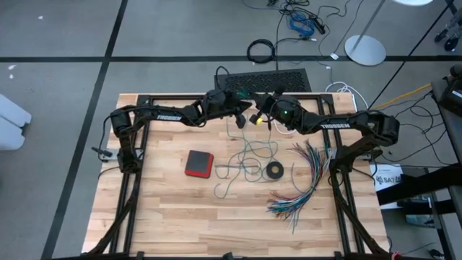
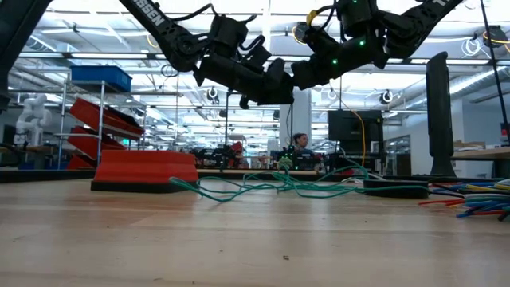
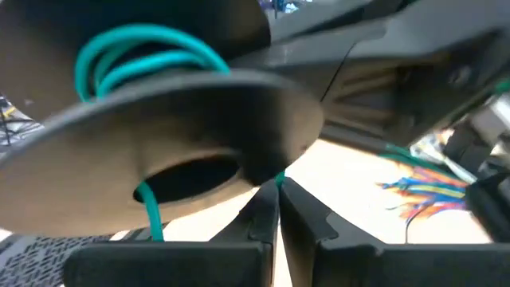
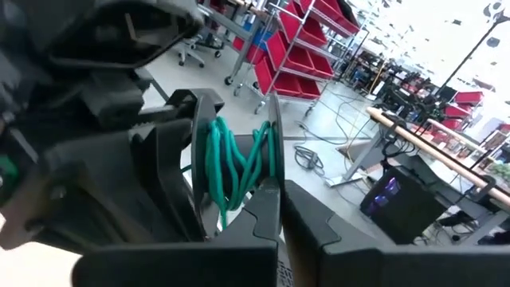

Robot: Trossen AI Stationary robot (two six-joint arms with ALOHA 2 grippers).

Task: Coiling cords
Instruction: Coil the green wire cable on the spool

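A black spool (image 4: 235,159), wound with the teal-green cord (image 4: 231,163), hangs in the air over the table's far middle. My right gripper (image 4: 279,209) is shut on it, and my left gripper (image 3: 275,209) meets it from the other side, shut on the cord. In the high view the two grippers stand tip to tip, left (image 1: 244,114) and right (image 1: 263,115). The rest of the teal cord (image 1: 247,160) lies in loose loops on the table (image 1: 166,217), also seen in the low view (image 2: 279,185). My left gripper pinches one strand of the teal cord (image 3: 279,180) between its two fingers, right at the edge of the spool's flange (image 3: 199,119). The fingers lie roughly level and come from the table's left side. My right gripper pinches the rim of one spool flange (image 4: 273,171) between its two fingers. It comes level from the table's right side. The spool is lifted clear of the table, its flanges edge-on to the fingers, with the cord windings between them.
A red box (image 1: 198,163) lies left of the cord loops and a small black ring (image 1: 274,170) right of them. A fanned bundle of multicoloured wires (image 1: 303,180) lies at the right. A black grille (image 1: 267,78) stands at the far edge.
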